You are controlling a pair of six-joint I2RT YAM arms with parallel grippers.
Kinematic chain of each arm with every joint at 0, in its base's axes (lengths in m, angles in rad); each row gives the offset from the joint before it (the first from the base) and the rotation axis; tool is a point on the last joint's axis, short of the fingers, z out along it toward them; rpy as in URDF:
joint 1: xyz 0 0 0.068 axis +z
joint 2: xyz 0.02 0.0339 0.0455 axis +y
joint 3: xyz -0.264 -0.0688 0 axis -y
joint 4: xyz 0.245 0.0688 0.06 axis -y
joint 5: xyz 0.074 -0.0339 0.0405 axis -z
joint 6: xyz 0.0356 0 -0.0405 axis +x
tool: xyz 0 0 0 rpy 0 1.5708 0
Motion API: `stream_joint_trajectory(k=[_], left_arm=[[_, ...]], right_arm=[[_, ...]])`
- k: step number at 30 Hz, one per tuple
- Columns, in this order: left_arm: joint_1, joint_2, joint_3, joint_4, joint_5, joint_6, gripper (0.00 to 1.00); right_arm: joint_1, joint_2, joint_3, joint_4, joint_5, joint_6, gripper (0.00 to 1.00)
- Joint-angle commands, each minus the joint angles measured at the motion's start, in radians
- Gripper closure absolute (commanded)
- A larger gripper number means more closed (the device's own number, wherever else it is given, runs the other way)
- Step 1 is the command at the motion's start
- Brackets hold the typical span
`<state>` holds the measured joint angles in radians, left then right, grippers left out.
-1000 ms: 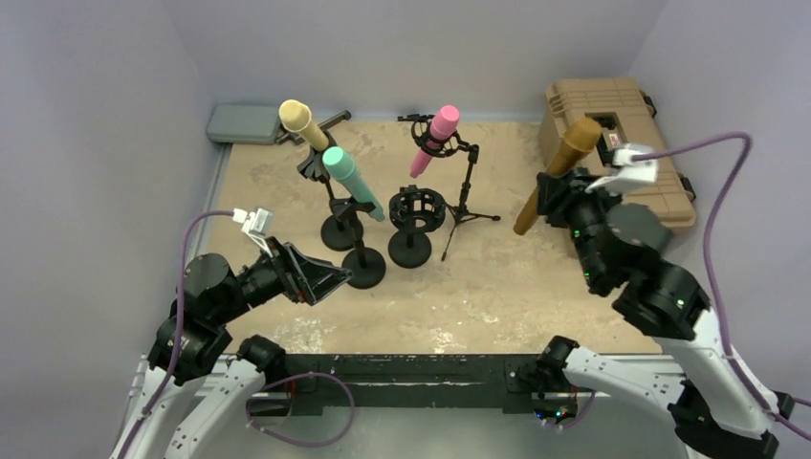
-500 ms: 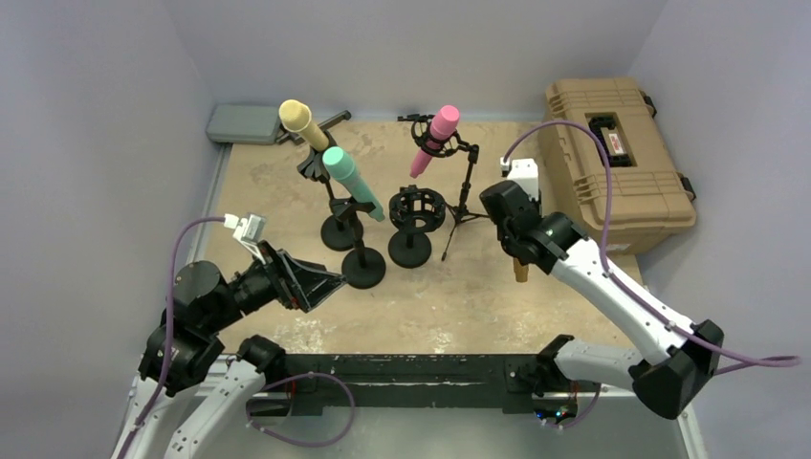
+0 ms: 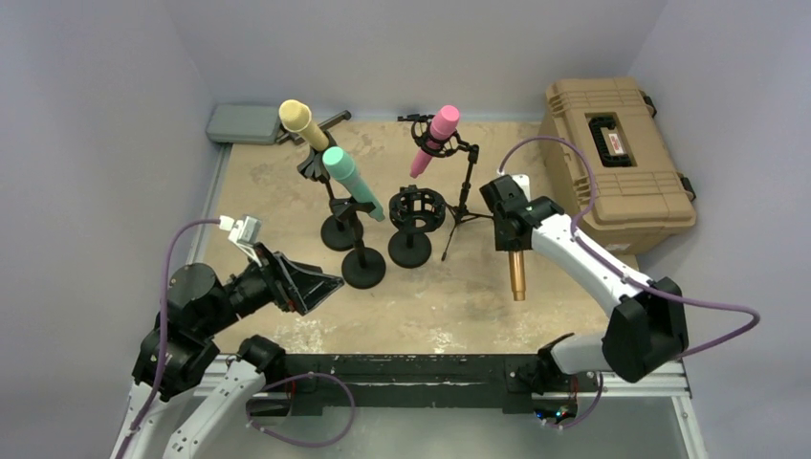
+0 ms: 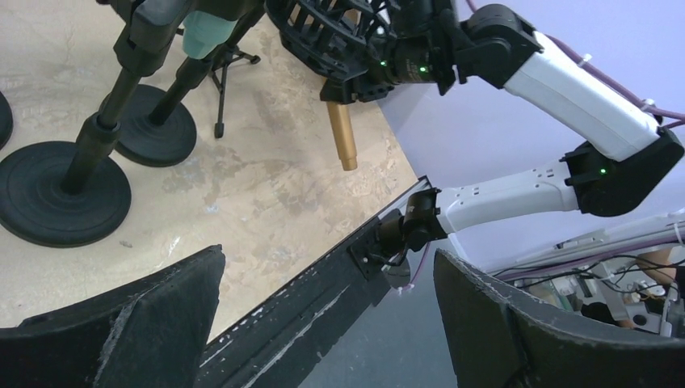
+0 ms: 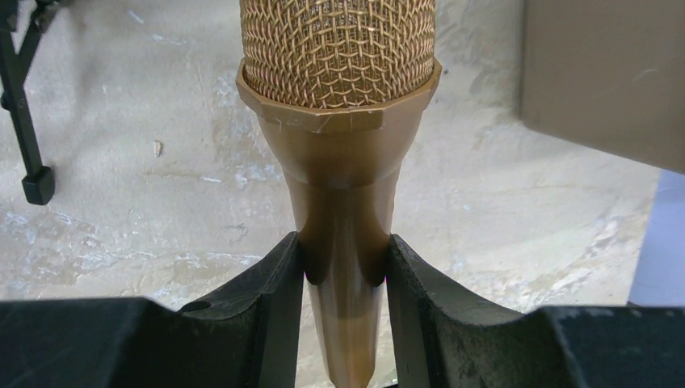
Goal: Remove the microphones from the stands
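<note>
Gold microphone (image 5: 339, 162) in right claw (image 5: 343, 275), mesh head wrist-view only

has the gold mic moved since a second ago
Yes. The gold microphone has swung left, away from the tan case, toward the tripod stand, and now slants tail down.

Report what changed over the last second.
The right gripper, shut on the gold mic, turned and lowered it, tail down. The left gripper, open, drew back slightly. The pink mic, teal mic, yellow mic and empty mount stayed put.
</note>
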<state>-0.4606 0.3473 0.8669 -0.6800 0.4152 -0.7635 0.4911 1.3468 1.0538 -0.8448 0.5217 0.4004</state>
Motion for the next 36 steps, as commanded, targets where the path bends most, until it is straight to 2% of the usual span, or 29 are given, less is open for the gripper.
stream_joint_trajectory(k=[1,6,11,16,24,36], left_arm=[[-0.006,0.034,0.089,-0.011,0.011,0.029,0.02],[-0.006,-0.005,0.074,0.015,-0.002,0.011,0.02],[-0.006,-0.008,0.066,0.031,0.015,0.006,0.02],[-0.006,-0.013,0.076,0.025,0.019,0.004,0.02],[-0.006,-0.029,0.068,0.037,0.011,-0.017,0.02],[-0.006,-0.019,0.083,0.02,-0.008,-0.015,0.03]], right_arm=[[-0.061,0.051,-0.007,0.038,-0.167,0.016,1.0],[-0.073,0.138,-0.039,0.013,-0.193,0.085,1.0],[-0.083,0.067,-0.109,0.076,-0.273,0.153,1.0],[-0.096,0.048,-0.129,0.045,-0.144,0.225,1.0],[-0.124,0.079,-0.156,0.082,-0.1,0.245,1.0],[-0.134,0.151,-0.231,0.177,-0.164,0.268,1.0]])
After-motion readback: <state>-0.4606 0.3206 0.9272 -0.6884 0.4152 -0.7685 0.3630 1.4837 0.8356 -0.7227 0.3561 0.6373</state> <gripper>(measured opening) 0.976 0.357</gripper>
